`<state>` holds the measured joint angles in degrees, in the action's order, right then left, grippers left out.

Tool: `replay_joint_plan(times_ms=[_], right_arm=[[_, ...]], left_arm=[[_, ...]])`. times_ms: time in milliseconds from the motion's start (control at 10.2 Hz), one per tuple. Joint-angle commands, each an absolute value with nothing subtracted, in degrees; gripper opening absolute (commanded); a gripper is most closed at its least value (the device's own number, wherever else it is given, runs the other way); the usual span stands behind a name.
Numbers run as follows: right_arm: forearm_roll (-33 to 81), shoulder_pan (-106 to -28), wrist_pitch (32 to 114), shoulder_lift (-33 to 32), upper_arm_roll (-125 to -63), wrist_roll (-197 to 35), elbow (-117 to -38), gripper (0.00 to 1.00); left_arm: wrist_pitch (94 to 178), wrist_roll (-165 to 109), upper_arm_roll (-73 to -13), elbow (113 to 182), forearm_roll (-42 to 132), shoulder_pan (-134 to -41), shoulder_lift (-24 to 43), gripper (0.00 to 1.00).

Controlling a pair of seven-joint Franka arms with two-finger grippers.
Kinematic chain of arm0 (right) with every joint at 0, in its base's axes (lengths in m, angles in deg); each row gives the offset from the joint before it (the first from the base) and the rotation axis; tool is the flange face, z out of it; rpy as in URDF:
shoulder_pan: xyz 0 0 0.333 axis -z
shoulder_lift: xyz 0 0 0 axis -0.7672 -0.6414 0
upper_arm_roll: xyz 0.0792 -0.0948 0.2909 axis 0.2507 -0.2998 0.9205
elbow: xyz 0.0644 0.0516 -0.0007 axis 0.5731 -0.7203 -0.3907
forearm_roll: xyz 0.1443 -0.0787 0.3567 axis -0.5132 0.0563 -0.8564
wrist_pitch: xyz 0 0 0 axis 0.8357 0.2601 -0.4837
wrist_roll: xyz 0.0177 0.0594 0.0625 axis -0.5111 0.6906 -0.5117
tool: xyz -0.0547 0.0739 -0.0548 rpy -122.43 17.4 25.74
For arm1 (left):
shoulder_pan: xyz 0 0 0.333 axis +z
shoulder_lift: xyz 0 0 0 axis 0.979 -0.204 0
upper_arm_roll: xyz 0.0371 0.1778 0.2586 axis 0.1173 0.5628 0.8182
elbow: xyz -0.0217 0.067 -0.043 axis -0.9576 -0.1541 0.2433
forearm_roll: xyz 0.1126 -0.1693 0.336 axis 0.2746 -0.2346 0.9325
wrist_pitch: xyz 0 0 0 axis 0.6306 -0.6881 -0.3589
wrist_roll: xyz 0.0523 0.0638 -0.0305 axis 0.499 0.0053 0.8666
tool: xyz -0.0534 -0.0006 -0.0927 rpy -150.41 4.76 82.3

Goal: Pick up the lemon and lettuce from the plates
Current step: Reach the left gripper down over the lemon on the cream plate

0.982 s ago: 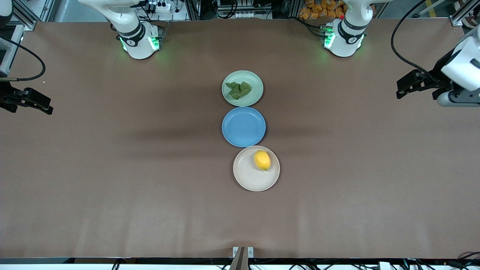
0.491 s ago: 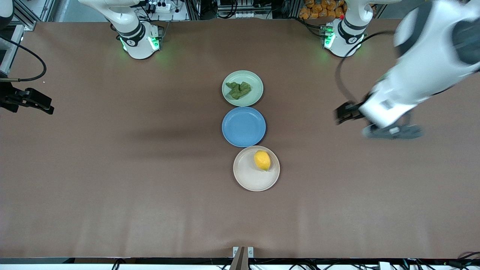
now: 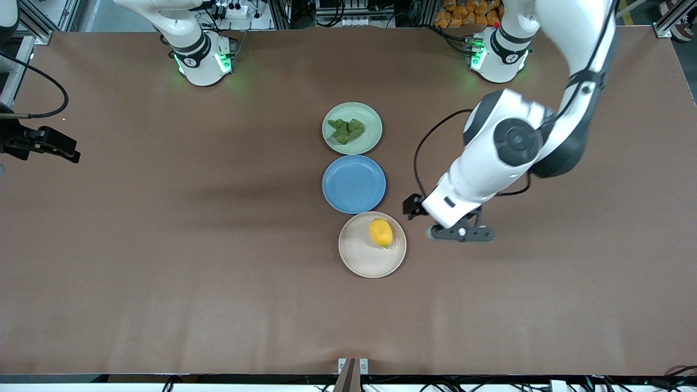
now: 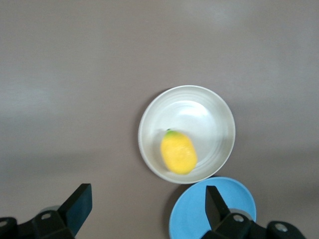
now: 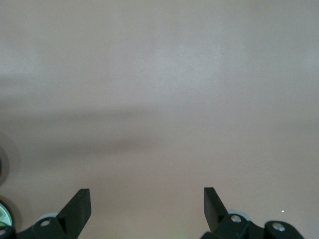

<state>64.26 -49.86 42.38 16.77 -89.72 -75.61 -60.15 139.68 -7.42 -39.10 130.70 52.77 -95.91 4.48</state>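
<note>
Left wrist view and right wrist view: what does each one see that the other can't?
Only the left wrist view shows the lemon lying on the cream plate, with part of the blue plate beside it. Only the right wrist view shows a sliver of the mint green plate at its edge, and otherwise bare table. Both show the brown table and their own open claw at the edge of the picture: the left claw and the right claw, neither holding anything.

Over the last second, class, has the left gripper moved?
Yes. The left gripper, open, has swung in from its end of the table toward the plates and is now beside the beige plate holding the lemon.
</note>
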Motion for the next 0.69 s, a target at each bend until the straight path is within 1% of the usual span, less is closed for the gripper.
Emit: replay_joint_plan(times_ms=[0,294,491,589], right_arm=[[63.4,-49.7,42.1,17.4,-89.8,-78.3,-60.8,1.0],[63.1,-50.4,41.4,17.1,-89.6,-77.5,-60.9,1.0],[63.0,-51.1,41.7,17.0,-88.9,-76.3,-61.7,1.0],[63.0,-51.2,41.9,16.9,-87.5,-72.4,-62.4,1.0]], left_arm=[[143.7,-4.0,-38.1,129.1,53.0,-100.1,0.6,1.0],[153.3,-0.9,-38.0,129.1,53.2,-102.9,-5.0,1.0],[154.4,-1.1,-37.6,129.1,55.6,-103.6,-6.5,1.0],[154.3,-1.3,-37.7,129.1,58.2,-103.6,-7.2,1.0]])
